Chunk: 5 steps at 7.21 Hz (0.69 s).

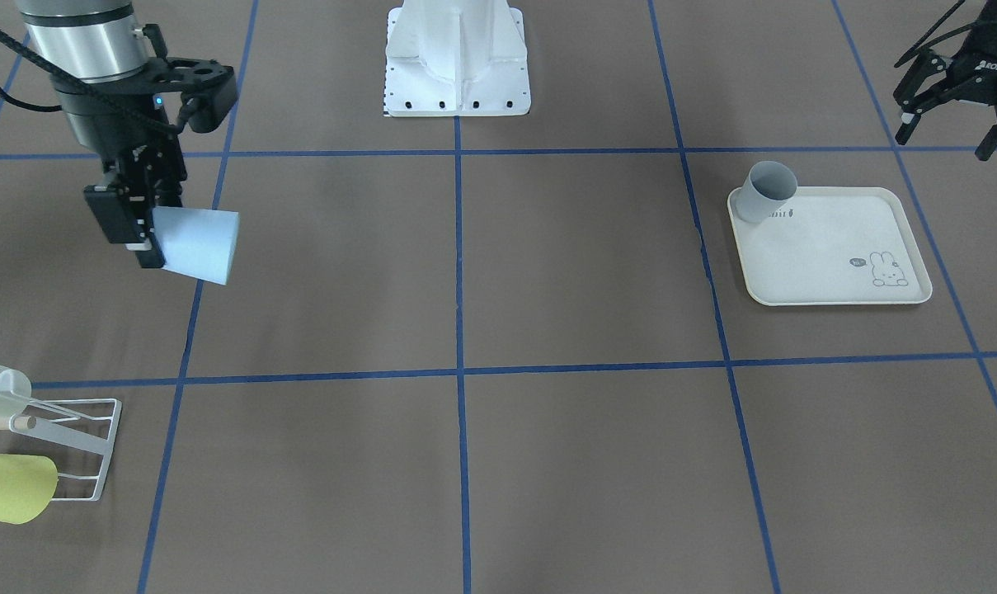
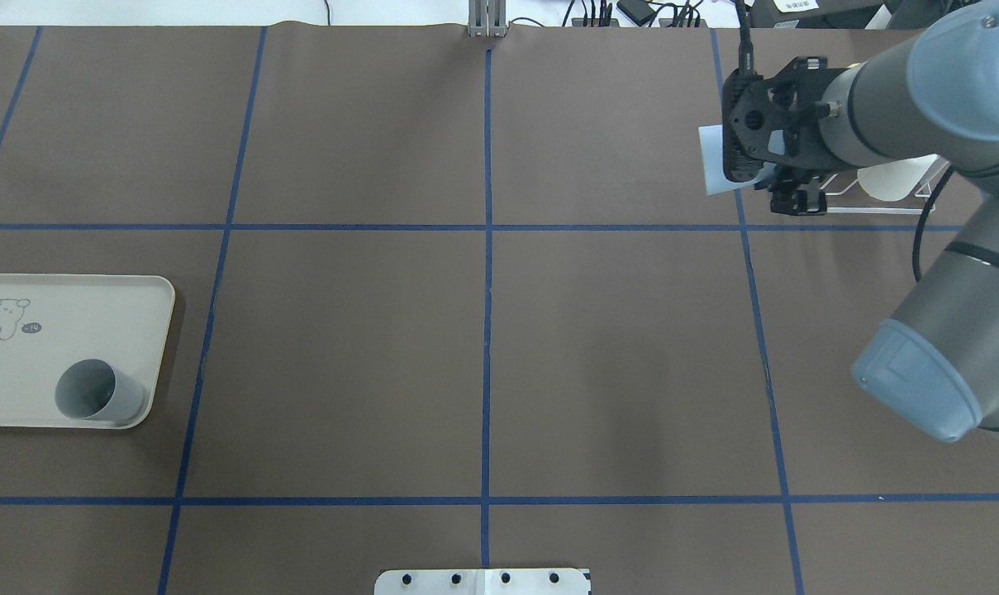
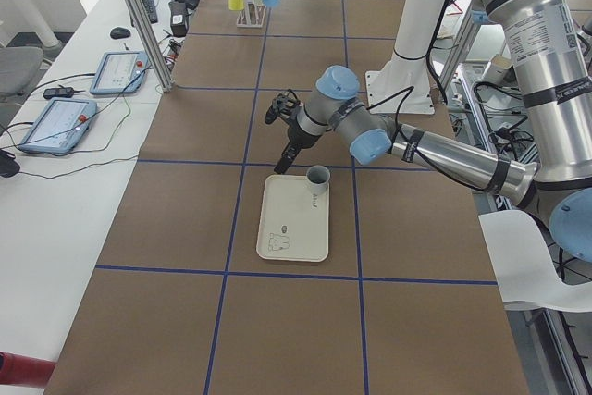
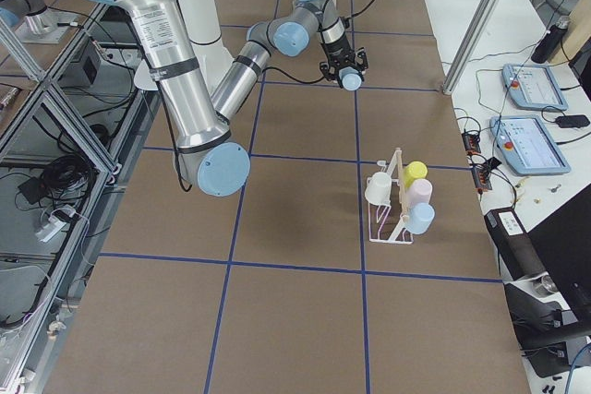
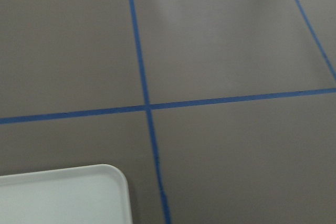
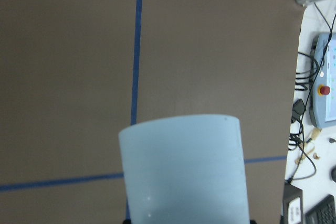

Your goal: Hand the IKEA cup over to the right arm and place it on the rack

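My right gripper (image 1: 145, 241) is shut on the base end of a pale blue cup (image 1: 197, 245), held sideways in the air. The cup also shows in the overhead view (image 2: 716, 161) and fills the right wrist view (image 6: 184, 171). The white wire rack (image 1: 86, 445) stands at the table's edge on my right side, below and beyond the held cup. It also shows in the overhead view (image 2: 879, 205). It carries several cups (image 4: 411, 193). My left gripper (image 1: 949, 136) is open and empty, in the air next to the tray.
A cream rabbit-print tray (image 1: 836, 247) lies on my left side with a grey cup (image 1: 768, 191) standing in its corner. The robot's white base (image 1: 457, 62) is at the table's edge. Blue tape lines grid the brown table.
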Motion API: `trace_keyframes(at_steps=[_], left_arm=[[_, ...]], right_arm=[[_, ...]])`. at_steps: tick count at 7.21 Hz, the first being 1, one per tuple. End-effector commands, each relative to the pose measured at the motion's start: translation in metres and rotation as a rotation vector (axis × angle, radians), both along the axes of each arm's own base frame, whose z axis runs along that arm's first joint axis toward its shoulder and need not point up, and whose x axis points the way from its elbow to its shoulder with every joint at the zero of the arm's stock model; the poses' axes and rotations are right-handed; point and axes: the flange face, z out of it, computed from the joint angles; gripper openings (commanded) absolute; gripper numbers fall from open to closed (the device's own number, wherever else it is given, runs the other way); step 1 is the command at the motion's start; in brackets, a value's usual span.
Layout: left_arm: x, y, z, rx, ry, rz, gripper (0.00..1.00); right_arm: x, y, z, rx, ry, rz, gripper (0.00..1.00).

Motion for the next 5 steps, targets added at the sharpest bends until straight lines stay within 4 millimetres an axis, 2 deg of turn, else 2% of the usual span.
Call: trace_keyframes(at_steps=[1,3,4,5], left_arm=[[-0.003,0.000,0.002,0.000,0.000,0.000,1.00],[-0.003,-0.001,0.000,0.001,0.002,-0.001,1.00],[-0.003,-0.001,0.001,0.000,0.003,-0.002,1.00],[-0.003,-0.001,0.000,0.002,0.003,-0.002,1.00]], right_arm=[[0.043,-0.019,0.018,0.146,0.423,-0.020,0.22],[0.060,-0.024,0.049,0.195,0.677,-0.006,0.17],[0.045,-0.019,0.062,0.218,0.756,-0.010,0.18],[0.022,-0.021,0.076,0.222,0.795,-0.020,0.19]])
